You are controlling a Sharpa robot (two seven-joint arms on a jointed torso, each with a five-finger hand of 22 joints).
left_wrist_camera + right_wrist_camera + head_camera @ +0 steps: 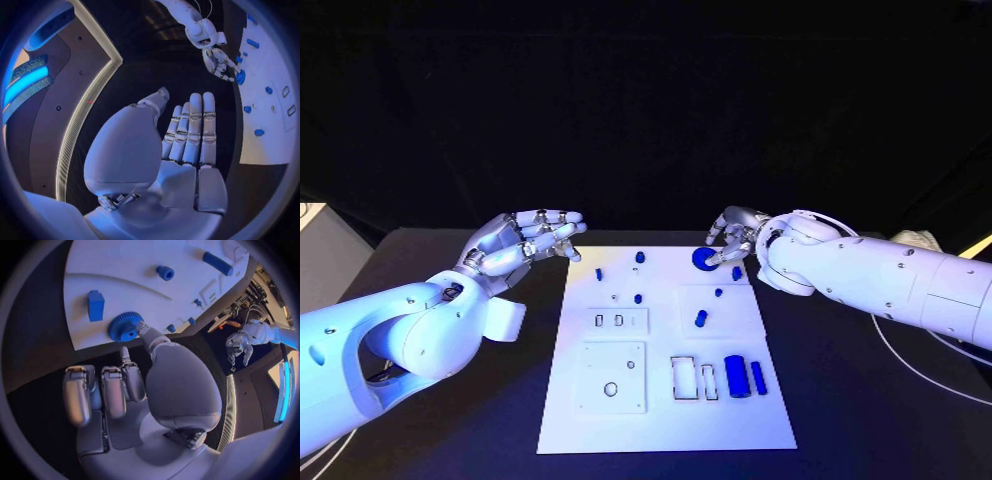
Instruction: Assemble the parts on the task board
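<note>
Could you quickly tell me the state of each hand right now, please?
Left hand: open, holding nothing, beside the task board.
Right hand: fingertip touching the blue gear; a grip cannot be told.

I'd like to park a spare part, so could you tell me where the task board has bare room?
The task board is bare along its near edge, below the square plate and the two blue cylinders. The far end is crowded: small blue pegs, and the right hand at the blue gear.

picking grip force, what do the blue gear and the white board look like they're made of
Blue gear: likely moulded or printed plastic, matte, with an even colour and no metallic glint. Task board: smooth white sheet, perhaps plastic or painted; faint sheen, so I can't tell which.
</note>
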